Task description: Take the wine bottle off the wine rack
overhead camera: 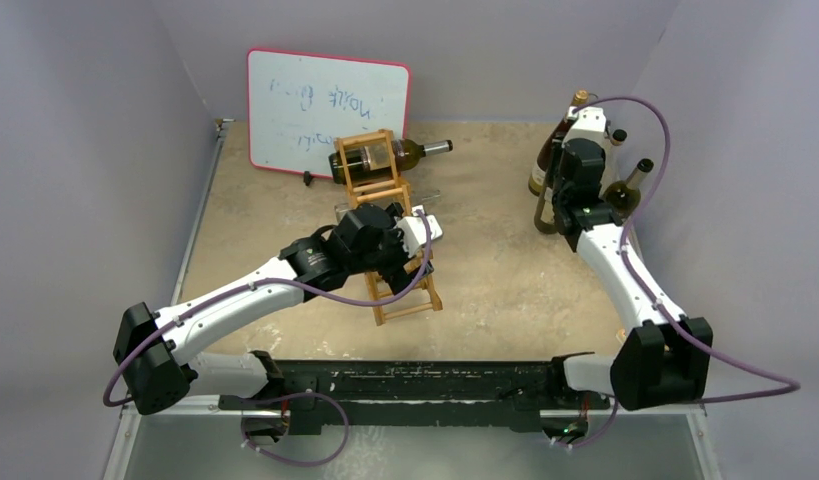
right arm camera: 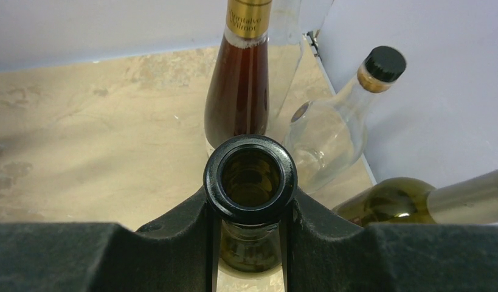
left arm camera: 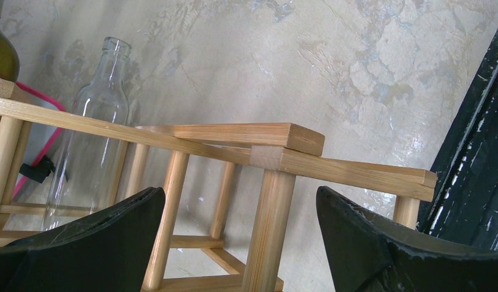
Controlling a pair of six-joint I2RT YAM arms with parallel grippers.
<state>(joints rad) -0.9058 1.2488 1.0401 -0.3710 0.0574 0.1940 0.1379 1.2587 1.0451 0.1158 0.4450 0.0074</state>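
Note:
The light wooden wine rack (overhead camera: 397, 270) lies along the middle of the table. A dark green wine bottle (overhead camera: 395, 157) rests across its far end, neck pointing right. My left gripper (overhead camera: 413, 252) hovers over the rack's middle, open. In the left wrist view a rack post (left arm camera: 272, 225) stands between its spread fingers (left arm camera: 112, 243) without touching them. At the far right my right gripper (right arm camera: 251, 207) is shut on the neck of another dark green bottle (right arm camera: 251, 176), which it is carrying upright, away from the rack.
A clear glass bottle (left arm camera: 94, 134) lies in the rack past the left gripper. By the right wall are an amber bottle with a gold cap (right arm camera: 240, 91), a clear black-capped bottle (right arm camera: 331, 128) and a green bottle (right arm camera: 404, 201). A red-edged whiteboard (overhead camera: 325, 100) leans at the back.

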